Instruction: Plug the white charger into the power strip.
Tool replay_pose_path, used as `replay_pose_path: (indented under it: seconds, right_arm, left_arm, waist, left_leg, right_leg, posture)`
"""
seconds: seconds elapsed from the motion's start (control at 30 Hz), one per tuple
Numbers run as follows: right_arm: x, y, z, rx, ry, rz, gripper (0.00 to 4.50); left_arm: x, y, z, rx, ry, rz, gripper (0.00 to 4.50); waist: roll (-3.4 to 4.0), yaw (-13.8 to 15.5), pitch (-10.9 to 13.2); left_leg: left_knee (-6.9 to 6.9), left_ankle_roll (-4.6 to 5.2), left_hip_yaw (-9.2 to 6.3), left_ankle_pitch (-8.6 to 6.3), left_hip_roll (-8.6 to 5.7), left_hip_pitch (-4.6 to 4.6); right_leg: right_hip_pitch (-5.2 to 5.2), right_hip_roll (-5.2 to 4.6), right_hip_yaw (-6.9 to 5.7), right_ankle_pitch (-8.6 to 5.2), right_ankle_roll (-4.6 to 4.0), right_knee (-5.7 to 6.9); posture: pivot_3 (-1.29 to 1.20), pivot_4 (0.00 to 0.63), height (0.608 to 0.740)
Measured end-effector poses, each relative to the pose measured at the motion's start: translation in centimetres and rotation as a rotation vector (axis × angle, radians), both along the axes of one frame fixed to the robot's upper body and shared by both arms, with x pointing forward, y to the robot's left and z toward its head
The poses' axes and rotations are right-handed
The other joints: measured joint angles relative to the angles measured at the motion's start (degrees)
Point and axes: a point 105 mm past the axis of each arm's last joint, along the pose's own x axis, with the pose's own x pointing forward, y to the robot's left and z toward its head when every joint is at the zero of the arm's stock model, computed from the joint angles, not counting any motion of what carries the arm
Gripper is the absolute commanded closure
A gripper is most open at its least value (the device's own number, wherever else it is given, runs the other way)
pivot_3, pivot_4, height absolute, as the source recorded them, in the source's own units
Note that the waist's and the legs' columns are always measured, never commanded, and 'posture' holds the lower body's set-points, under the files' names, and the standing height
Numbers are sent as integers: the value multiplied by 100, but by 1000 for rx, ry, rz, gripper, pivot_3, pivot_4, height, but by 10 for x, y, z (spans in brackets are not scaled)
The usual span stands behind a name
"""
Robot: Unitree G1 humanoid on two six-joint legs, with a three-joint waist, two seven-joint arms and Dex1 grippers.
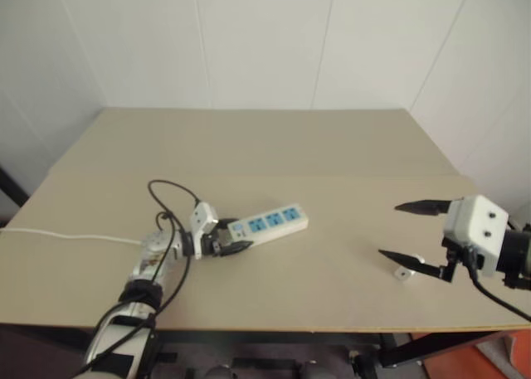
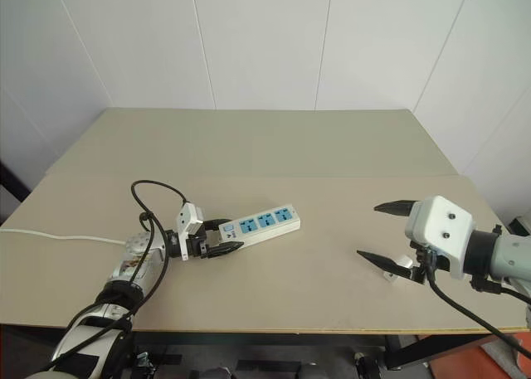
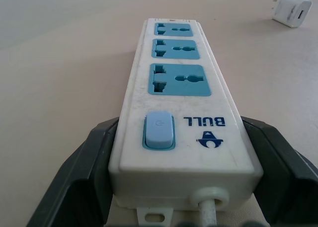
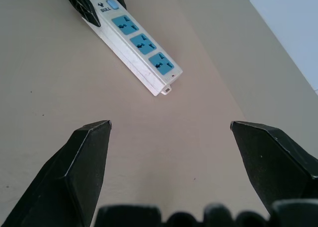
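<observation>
The power strip (image 1: 270, 221) is a long white bar with three blue sockets, lying flat on the beige table left of centre. My left gripper (image 1: 232, 236) is at its switch end, with one black finger (image 3: 84, 172) against each long side of the strip (image 3: 179, 83). The white charger (image 1: 404, 272) lies on the table at the right, a little nearer the front edge than the strip. My right gripper (image 1: 389, 229) hovers open above the table, its lower finger just over the charger and nothing between its fingers (image 4: 84, 162).
The strip's white cord (image 1: 66, 235) runs left across the table to its edge. A black cable (image 1: 170, 195) loops over the table by my left wrist. The table's front edge (image 1: 274, 327) is close below both arms. White walls stand behind.
</observation>
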Motion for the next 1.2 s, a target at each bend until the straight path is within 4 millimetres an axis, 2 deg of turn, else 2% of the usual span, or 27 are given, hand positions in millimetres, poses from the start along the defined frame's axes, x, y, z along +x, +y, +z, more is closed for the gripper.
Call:
replay_pose_path:
  seconds: [0.23,0.37,0.6,0.67,0.87,1.1,1.2]
  right_arm:
    - [-2,-23,5,-72,59,5,0]
    - [-5,-32,3,-151,135,44,0]
    - [-9,-39,-15,-401,277,185,0]
    - [-5,-43,-18,-492,277,214,0]
    - [23,-45,-26,-720,179,302,0]
    - [29,-47,-51,-857,225,443,0]
    - [32,-46,-54,-889,224,479,0]
  left_arm:
    - [-7,-7,0,24,-4,-81,1211]
    - [-23,-21,-2,55,-7,-220,1211]
    - [-38,-37,-1,78,-7,-356,1211]
    - [-38,-38,-1,75,-7,-357,1211]
    - [-40,-39,-2,76,-8,-359,1211]
    - [-46,-34,-3,79,-9,-348,1211]
    - [-48,-28,-3,93,-4,-344,1211]
  waist:
    - [1,5,-1]
    - [1,-5,0]
    - [0,-23,1]
    - [0,-21,1]
    - [1,-37,3]
    - [4,-44,4]
    - [6,-67,5]
  left_leg:
    - [-2,3,0,-2,0,-1]
    - [-3,3,1,-2,1,-4]
    - [-4,3,4,-2,2,-6]
    - [-3,3,3,-2,3,-6]
    - [-8,2,5,-2,4,-6]
    - [-7,3,5,-2,4,-8]
    - [-7,3,6,-2,6,0]
  right_leg:
    - [0,0,-1,-1,1,-5]
    - [-3,0,0,-1,1,-5]
    - [-8,1,1,-3,2,-5]
    - [-8,1,0,-3,2,-6]
    - [-16,1,1,-5,0,-5]
    - [-20,0,2,-8,-3,0]
    - [-18,2,3,-8,-7,6]
  posture:
    - [0,150,740]
    - [0,150,740]
    - [0,150,740]
    - [0,150,740]
    - [0,150,740]
    - [0,150,740]
    - [0,150,740]
